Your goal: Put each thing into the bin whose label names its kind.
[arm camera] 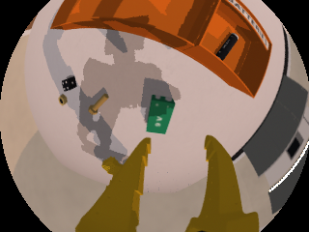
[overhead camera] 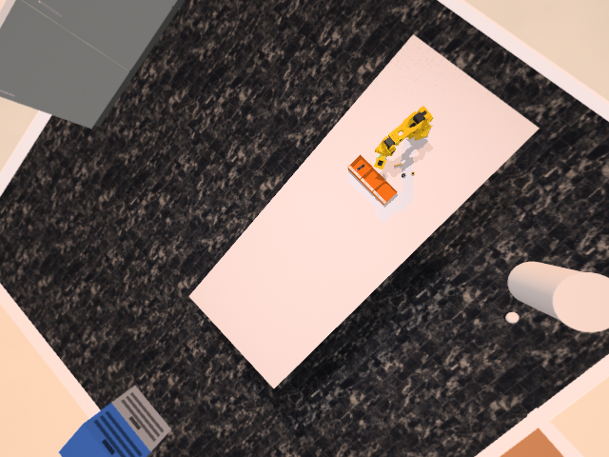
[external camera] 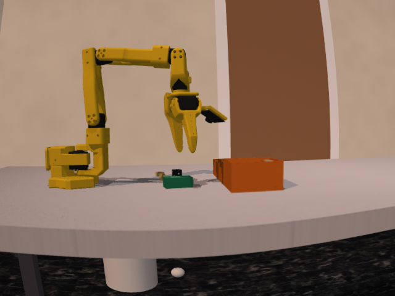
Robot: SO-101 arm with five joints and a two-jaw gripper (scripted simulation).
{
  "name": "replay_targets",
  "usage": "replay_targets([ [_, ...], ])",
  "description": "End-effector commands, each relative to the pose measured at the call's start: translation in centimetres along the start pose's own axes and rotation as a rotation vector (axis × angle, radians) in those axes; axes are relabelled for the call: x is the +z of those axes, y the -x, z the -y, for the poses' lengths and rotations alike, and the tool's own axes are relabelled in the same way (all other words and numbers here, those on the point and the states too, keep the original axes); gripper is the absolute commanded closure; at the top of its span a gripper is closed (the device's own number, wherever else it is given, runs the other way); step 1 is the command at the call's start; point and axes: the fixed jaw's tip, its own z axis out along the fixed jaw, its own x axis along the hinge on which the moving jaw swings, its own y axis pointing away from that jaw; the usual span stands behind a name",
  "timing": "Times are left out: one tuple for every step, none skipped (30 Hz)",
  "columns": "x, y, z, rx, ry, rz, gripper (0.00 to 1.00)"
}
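Directly beneath the empty tool (external camera: pixel 186 149) lies the green battery (external camera: pixel 177 181).

We see a pale table (overhead camera: pixel 304 295) on dark mottled floor (overhead camera: pixel 147 221), beige walls (external camera: pixel 47 28) and a brown door (external camera: pixel 277 79).

Looking like plain indoor room, home or office, exact kind unclear. Dark mottled tile floor (overhead camera: pixel 147 221) spreading all around long pale table (overhead camera: pixel 275 314). Beige walls (external camera: pixel 47 31) enclosing it, brown door (external camera: pixel 277 79) in white frame standing behind. Grey cabinet (overhead camera: pixel 73 53) sitting at 10 o'clock, blue box (overhead camera: pixel 106 435) at 7 o'clock.
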Motion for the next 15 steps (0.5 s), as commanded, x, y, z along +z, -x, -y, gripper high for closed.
replay_targets([
  [-0.67, 0.4, -0.04, 0.071, -0.025, 0.053, 0.71],
  [-0.65, 0.36, -0.09, 0.087, -0.024, 0.052, 0.71],
  [-0.64, 0.32, -0.13, 0.102, -0.023, 0.05, 0.71],
  [-0.62, 0.28, -0.16, 0.115, -0.022, 0.049, 0.71],
  [-0.61, 0.25, -0.2, 0.128, -0.021, 0.049, 0.71],
  [-0.6, 0.22, -0.23, 0.14, -0.02, 0.048, 0.71],
  [-0.58, 0.19, -0.26, 0.15, -0.019, 0.047, 0.71],
  [-0.58, 0.19, -0.26, 0.15, -0.019, 0.047, 0.71],
  [-0.58, 0.19, -0.26, 0.15, -0.019, 0.047, 0.71],
  [-0.57, 0.16, -0.28, 0.16, -0.019, 0.046, 0.71],
  [-0.56, 0.14, -0.3, 0.169, -0.018, 0.045, 0.71],
  [-0.55, 0.12, -0.32, 0.176, -0.018, 0.045, 0.7],
  [-0.54, 0.1, -0.34, 0.183, -0.017, 0.044, 0.7],
  [-0.54, 0.08, -0.36, 0.189, -0.017, 0.044, 0.7],
  [-0.53, 0.07, -0.37, 0.194, -0.017, 0.043, 0.7],
])
